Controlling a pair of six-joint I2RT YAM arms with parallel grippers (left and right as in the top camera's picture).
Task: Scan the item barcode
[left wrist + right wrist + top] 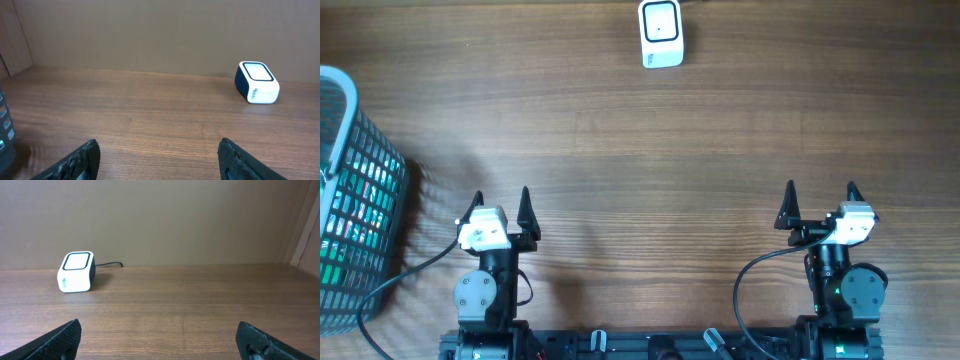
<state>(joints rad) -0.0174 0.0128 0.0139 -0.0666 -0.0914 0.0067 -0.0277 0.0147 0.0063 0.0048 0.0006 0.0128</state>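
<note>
- You have two arms at the near edge of the surface (620, 150), one on each side.
- Your left gripper (501, 195) has its jaws apart, fingers pointing toward the far edge. In its wrist view only bare wood shows between the two fingers (82, 160).
- Your right gripper (821, 190) stands wider apart than the left, also over bare wood and pointing the same way.
- There is one scanner (662, 33): a white box with a dark side and a light window on top. It stands at the far edge, roughly midway between your arms and well apart from both.
- One dark cable (107, 264) runs from behind the scanner.
- There is one mesh basket (365, 190) at the left edge, just beside your left arm.
- Green contents (360, 205) show through the basket's mesh. You cannot count them or see a barcode from here.
</note>
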